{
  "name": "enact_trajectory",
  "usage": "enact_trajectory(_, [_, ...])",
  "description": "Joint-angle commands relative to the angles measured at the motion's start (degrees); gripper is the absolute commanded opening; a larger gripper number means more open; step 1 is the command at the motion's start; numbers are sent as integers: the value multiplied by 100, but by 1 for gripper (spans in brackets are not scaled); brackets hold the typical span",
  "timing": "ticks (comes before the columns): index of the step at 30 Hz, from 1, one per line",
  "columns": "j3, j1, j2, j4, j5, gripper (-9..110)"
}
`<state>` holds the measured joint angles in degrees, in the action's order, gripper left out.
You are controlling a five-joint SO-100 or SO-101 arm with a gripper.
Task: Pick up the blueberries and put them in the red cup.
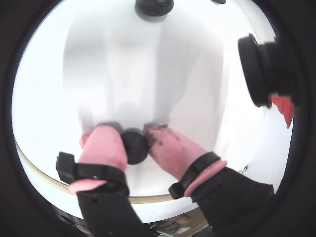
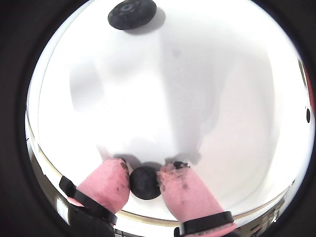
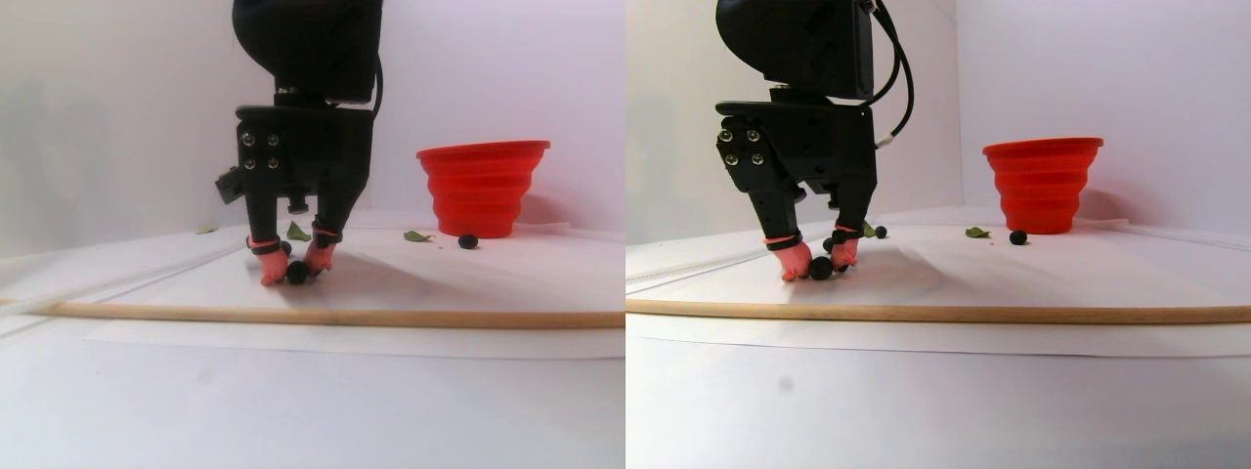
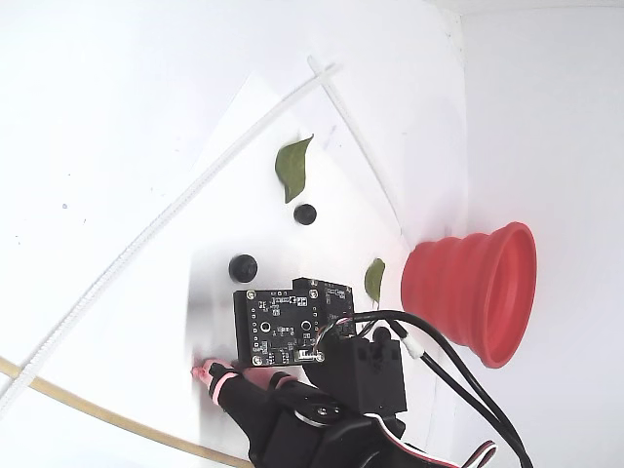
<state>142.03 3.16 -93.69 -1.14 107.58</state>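
**Fingers closed around one berry, grip on a round, slick surface**

Fingers (image 2: 111, 185) padded in pink, nearly together, bracketing one blueberry (image 2: 145, 182) at table level; both pads appear to touch it in both wrist views. Gripper (image 1: 134, 143) seen low over the white sheet (image 3: 469, 278) in the stereo pair view, berry dark between the tips.

Other blueberries lying loose on the sheet: one near the foot of the red cup (image 3: 482, 186), more behind the arm (two visible in the fixed view, beside a green leaf (image 4: 292, 166)). Cup standing upright, well apart from the gripper, to the right in the stereo pair view.

Handling, as judged: small, light, hard-looking ball, smooth and likely to roll or squirt sideways under an off-centre pinch. Best held across the widest part, pads opposite each other. Soft pads (stained dark at the tips) should help. Little crush risk apparent; escape during lift the main hazard.
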Motion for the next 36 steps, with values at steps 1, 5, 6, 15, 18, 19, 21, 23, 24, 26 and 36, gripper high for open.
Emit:
enact_trajectory(1, [-272,9,-404,-35,-18,10])
enact_trajectory(5, [-272,62,-562,-88,0,10])
enact_trajectory(6, [-264,79,-606,-97,0,10])
enact_trajectory(15, [-211,246,-1081,-149,79,10])
enact_trajectory(18, [-202,325,-1230,-167,105,10])
enact_trajectory(19, [-193,352,-1283,-167,105,10])
enact_trajectory(21, [-185,413,-1406,-185,123,10])
enact_trajectory(23, [-185,466,-1538,-229,123,10])
enact_trajectory(24, [-185,492,-1608,-237,123,10])
enact_trajectory(26, [-185,545,-1723,-255,114,10])
enact_trajectory(36, [-176,817,-2347,-334,44,10])
